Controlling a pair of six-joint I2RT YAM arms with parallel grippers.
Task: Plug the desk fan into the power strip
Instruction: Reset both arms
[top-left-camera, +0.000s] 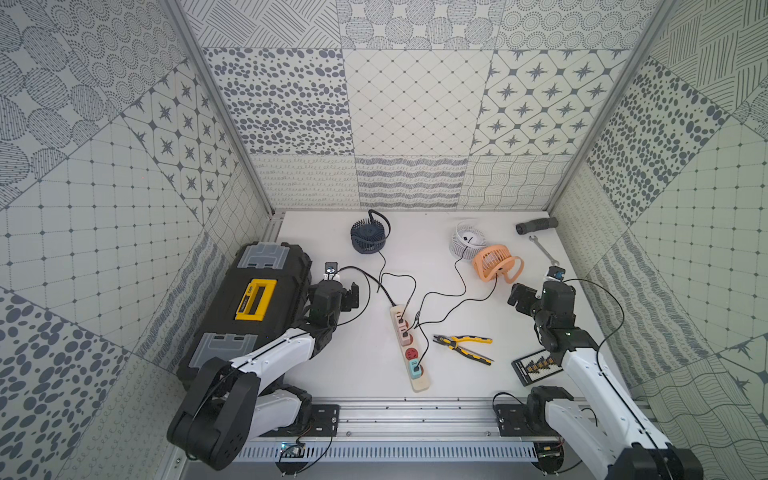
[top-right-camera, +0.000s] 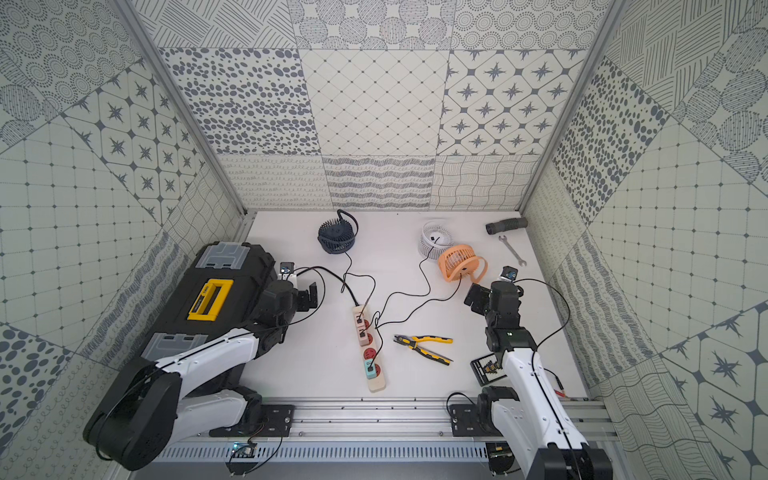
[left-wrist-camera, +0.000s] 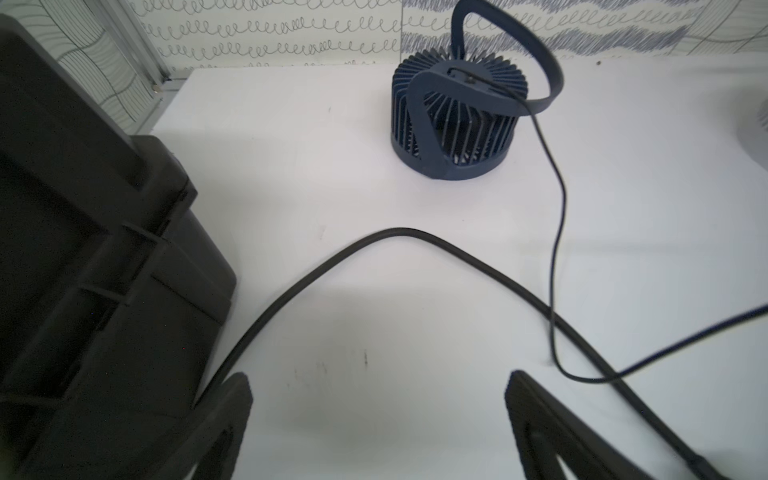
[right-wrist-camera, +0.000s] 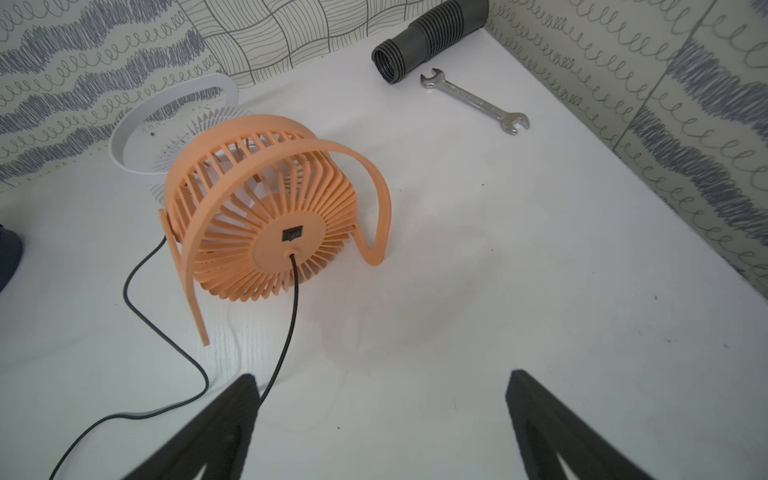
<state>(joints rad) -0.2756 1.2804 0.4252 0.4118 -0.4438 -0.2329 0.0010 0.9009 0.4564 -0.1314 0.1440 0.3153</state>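
Left wrist view shows the left gripper (left-wrist-camera: 378, 376) with its jaws spread wide over the bare white table (left-wrist-camera: 332, 166), gripping nothing. A black-and-yellow toolbox (top-left-camera: 257, 299) sits just beside it at the table's left edge, and a thick black cord (left-wrist-camera: 374, 237) arcs across the tabletop ahead of the fingers. Beyond, near the back wall, a navy fan (left-wrist-camera: 453, 120) rests with its thin lead trailing forward. The power strip (top-left-camera: 411, 354) lies near the middle of the table in both top views, between the two arms, running front to back on a slight slant. Black leads are plugged in at its far end, one red socket shows bare, and a teal adapter sits near its front end. Just right of it lie yellow-handled pliers (top-left-camera: 463, 348). Farther back, a white fan (top-left-camera: 468, 241) stands just behind an orange fan (right-wrist-camera: 266, 208). The right gripper (right-wrist-camera: 382, 374) hovers near the orange fan, jaws wide apart and holding nothing, the fan's lead passing beside one finger. A wrench (right-wrist-camera: 473, 99) and a ribbed black hose (right-wrist-camera: 424, 37) lie in the far right corner.
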